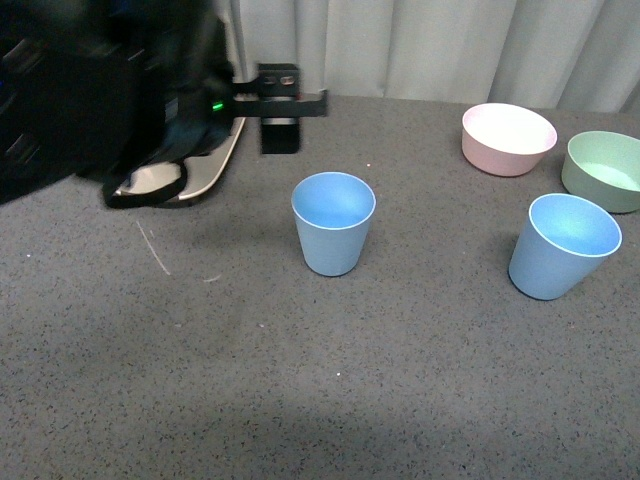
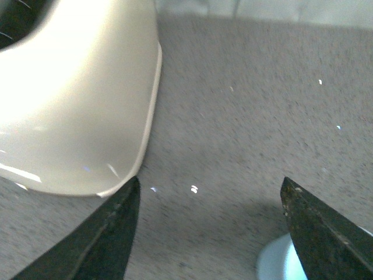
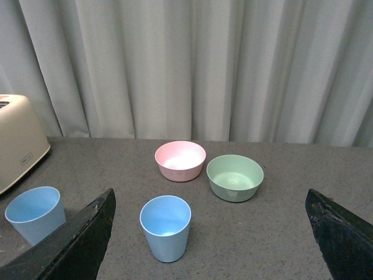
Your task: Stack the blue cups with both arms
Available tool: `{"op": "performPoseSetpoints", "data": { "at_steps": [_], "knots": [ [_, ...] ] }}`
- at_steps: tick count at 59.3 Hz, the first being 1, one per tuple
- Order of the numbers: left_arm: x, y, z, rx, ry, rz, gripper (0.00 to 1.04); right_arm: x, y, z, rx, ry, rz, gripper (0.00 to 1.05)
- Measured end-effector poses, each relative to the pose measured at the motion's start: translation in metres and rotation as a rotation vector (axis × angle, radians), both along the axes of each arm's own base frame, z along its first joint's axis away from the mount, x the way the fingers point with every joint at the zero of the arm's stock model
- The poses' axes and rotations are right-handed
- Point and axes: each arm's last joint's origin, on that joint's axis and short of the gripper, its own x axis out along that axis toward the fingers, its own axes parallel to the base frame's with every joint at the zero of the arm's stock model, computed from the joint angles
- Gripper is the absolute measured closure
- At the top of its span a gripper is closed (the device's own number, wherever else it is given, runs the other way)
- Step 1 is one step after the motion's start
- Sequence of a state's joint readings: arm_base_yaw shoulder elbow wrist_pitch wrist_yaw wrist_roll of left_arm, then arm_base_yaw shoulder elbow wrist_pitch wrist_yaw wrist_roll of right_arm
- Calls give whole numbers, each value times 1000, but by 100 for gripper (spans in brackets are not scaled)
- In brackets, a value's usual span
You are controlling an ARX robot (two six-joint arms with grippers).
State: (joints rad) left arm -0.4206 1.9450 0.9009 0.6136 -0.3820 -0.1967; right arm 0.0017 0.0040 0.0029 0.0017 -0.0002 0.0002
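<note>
I can read no words or numbers anywhere. The one printed mark I find is a small dark line on the cream side of the toaster [image 3: 17, 146], toward the counter's far left. From the right wrist camera it is too small to make out. A green indicator light [image 1: 216, 106] glows on the left arm [image 1: 90, 90], with no legend I can read.
</note>
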Motion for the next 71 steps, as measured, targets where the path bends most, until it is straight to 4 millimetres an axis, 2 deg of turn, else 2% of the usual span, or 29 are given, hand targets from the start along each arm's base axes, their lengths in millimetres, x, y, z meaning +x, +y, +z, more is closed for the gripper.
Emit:
{"op": "performPoseSetpoints", "data": {
  "at_steps": [5,12,23,33,47,71],
  "knots": [
    [-24,28,15,-20,-258,-4,51,0,0,0,0,0,0,10],
    [-53,58,44,-29,-431,6,71,0,0,0,0,0,2,10],
    [-95,89,31,6,-379,-4,101,0,0,0,0,0,2,10],
    [-125,106,35,13,-395,-10,101,0,0,0,0,0,1,10],
    [-155,123,33,18,-381,-1,101,0,0,0,0,0,2,10],
    [-191,144,34,19,-383,4,101,0,0,0,0,0,2,10]
  ]
}}
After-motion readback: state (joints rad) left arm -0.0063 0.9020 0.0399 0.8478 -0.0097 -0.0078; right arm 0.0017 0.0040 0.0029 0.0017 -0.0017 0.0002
